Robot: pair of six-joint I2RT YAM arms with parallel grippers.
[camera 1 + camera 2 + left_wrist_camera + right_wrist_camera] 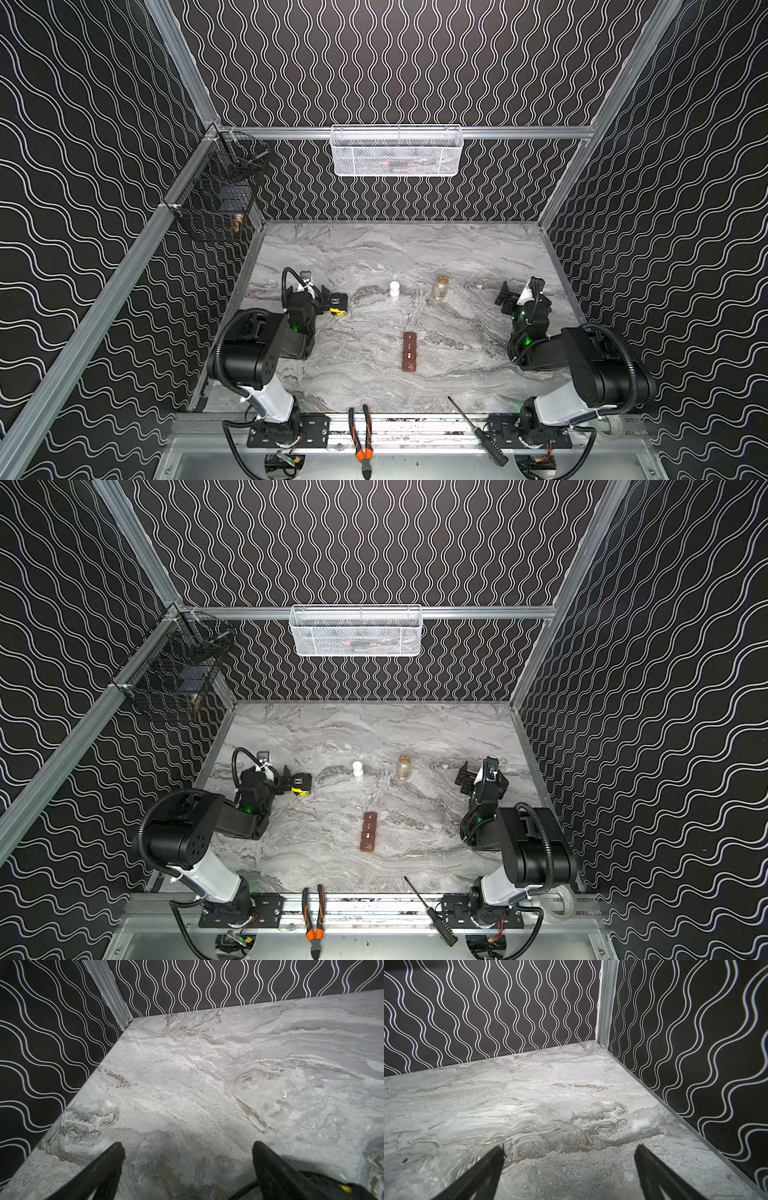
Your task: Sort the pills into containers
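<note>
Pliers (pixel 363 453) and screwdriver (pixel 492 449) lie on front rail (pixel 407 428). Brown containers (pixel 409 351) strip sits mid-table, well apart from both arms. Jaws spread wide on left gripper (pixel 188 1145) and right gripper (pixel 570 1148), holding nothing

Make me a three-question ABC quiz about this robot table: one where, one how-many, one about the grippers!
1. Where is the brown pill strip? A up in the air; B lying on the table; C in a gripper.
2. How many compartments has it? A two; B four; C seven.
3. Left gripper and right gripper: A both open, empty; B both shut; C holding the strip.
Answers: B, it lies on the marble; B, four joined squares show; A, wrist views show wide jaws, nothing between.
</note>
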